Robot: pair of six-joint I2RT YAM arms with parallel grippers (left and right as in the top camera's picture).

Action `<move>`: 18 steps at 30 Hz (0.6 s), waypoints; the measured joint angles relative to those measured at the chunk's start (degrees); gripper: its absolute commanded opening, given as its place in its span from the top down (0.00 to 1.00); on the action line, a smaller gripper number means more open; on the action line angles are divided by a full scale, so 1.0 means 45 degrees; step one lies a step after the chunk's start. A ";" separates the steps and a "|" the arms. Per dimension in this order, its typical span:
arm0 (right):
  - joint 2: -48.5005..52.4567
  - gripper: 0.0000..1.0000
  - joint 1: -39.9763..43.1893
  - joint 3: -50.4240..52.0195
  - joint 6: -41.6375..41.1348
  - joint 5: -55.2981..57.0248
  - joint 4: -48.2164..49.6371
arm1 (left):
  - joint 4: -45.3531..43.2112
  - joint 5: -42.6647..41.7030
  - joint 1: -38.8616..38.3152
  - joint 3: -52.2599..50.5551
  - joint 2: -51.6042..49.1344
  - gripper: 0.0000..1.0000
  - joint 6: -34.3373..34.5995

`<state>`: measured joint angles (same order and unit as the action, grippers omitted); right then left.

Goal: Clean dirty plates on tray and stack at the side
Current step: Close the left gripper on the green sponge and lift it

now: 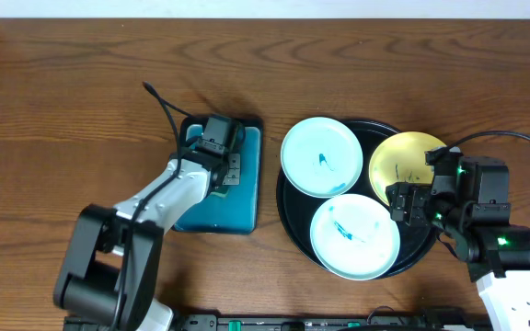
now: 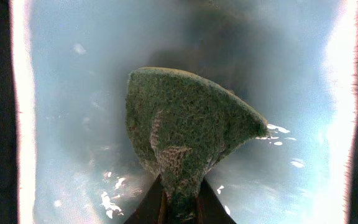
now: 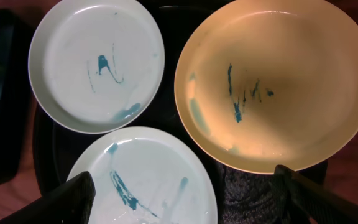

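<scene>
The round black tray (image 1: 293, 216) holds three plates. A mint plate (image 1: 322, 156) lies at its back left, a yellow plate (image 1: 408, 158) at its back right, and a second mint plate (image 1: 355, 236) at the front. All three bear teal scribbles, seen in the right wrist view on the far mint plate (image 3: 98, 62), the yellow plate (image 3: 272, 81) and the near mint plate (image 3: 145, 180). My right gripper (image 3: 185, 199) is open and empty above the yellow plate's front edge, at the tray's right side (image 1: 405, 207). My left gripper (image 2: 180, 205) is shut on a green sponge (image 2: 191, 124).
A teal rectangular tray (image 1: 237, 207) sits left of the black tray, with my left gripper (image 1: 212, 152) over it. Its wet, glossy floor (image 2: 73, 112) fills the left wrist view. Bare wooden table (image 1: 63, 110) lies to the left and back.
</scene>
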<state>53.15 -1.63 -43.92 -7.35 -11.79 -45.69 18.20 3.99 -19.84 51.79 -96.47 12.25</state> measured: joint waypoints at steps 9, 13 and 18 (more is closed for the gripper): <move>0.0000 0.11 0.0000 0.0000 0.0000 0.0000 -0.0024 | 0.1273 -0.0855 -0.0024 -0.0010 0.1457 0.85 0.0199; 0.0000 0.11 0.0000 0.0000 0.0000 0.0000 -0.0034 | 0.1350 -0.0947 -0.0024 -0.0160 0.1379 0.75 0.0277; 0.0000 0.11 0.0000 0.0000 0.0000 0.0000 -0.0049 | 0.1379 -0.1059 -0.0024 -0.0180 0.1268 0.63 0.0325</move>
<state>53.15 -1.63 -43.92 -7.35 -11.79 -45.91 24.40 -0.78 -19.94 50.98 -90.76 13.72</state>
